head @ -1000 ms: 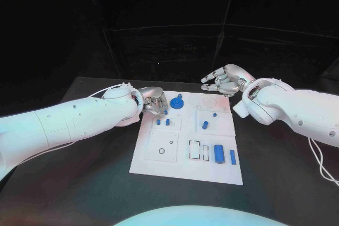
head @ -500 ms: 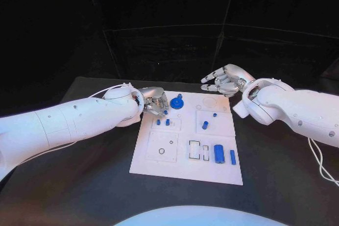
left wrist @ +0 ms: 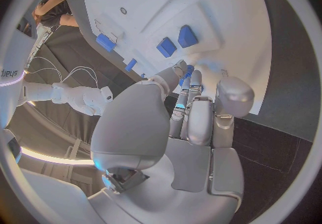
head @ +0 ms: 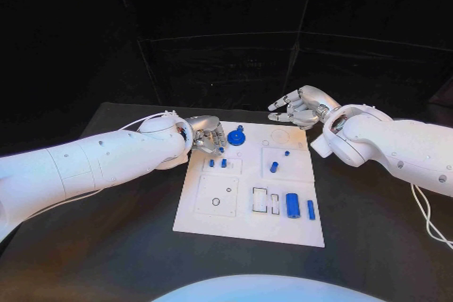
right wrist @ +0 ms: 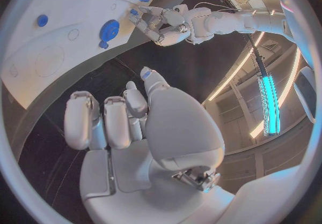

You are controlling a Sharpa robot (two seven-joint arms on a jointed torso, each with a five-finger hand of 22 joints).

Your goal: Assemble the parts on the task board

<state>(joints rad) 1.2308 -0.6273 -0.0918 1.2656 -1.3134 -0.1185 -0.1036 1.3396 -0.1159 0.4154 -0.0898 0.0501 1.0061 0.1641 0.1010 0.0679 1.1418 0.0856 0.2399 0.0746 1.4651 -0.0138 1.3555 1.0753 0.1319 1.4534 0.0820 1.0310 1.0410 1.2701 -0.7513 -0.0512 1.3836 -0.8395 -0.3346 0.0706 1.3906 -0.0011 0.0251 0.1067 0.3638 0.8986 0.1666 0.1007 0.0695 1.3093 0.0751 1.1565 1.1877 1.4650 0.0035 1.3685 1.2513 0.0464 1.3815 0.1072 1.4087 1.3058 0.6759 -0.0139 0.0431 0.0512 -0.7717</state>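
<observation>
Head view: white flat rectangular task board (head: pixel 247 231) mid black matte table (head: pixel 113 249). Left hand (head: pixel 206 139) sits over the board's far-left corner, silver fingers curled together around a small blue part (head: pixel 220 150) at the fingertips; looks pinched. Right hand (head: pixel 299 107) hovers past the board's far-right corner, off the board, fingers loosely curled and apart, nothing in it. On the board: round blue disc (head: pixel 237 139) near the far edge, two short blue pegs (head: pixel 217 163) standing just nearer than the left hand, a blue peg (head: pixel 273 166) mid-board, a blue cylinder (head: pixel 292 206) and a thin blue bar (head: pixel 311 209) lying side by side toward the near-right corner.

Left wrist view: smooth silver palm, fingertips (left wrist: pixel 185 74) closed onto a small blue piece right above the board surface. Two blocky blue pegs (left wrist: pixel 176 42) just beyond the fingertips.

Right wrist view: right hand's fingers (right wrist: pixel 107 119) half curled, spread, empty, over black table beside the board edge. Blue disc (right wrist: pixel 109 29) and left hand (right wrist: pixel 155 22) visible across the board.
</observation>
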